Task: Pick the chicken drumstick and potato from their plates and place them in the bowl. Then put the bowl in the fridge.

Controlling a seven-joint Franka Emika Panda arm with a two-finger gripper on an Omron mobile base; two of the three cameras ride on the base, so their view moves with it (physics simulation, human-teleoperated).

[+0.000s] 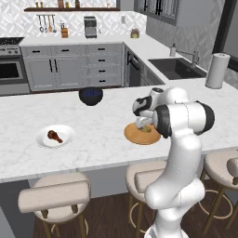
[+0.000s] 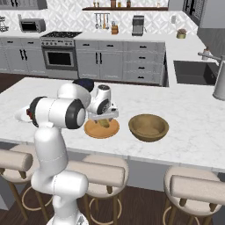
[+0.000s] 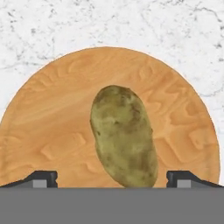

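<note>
Claw (image 3: 112, 179) spread wide, potato (image 3: 124, 136) lying between its tips, resting on the wooden plate (image 3: 48, 127)

The arm (image 1: 179, 153) is glossy white, built of fat rounded segments with a bulbous shoulder and base. Black bands ring its joints. Its hand (image 2: 102, 103) is white with a dark round face, ending in small dark fingertips (image 3: 41, 178).

Bare orange-tan wooden plate (image 3: 52, 118) both sides of olive oval potato (image 3: 124, 136); wide tan-brown wooden bowl (image 2: 148, 127) near, probably clear.
</note>
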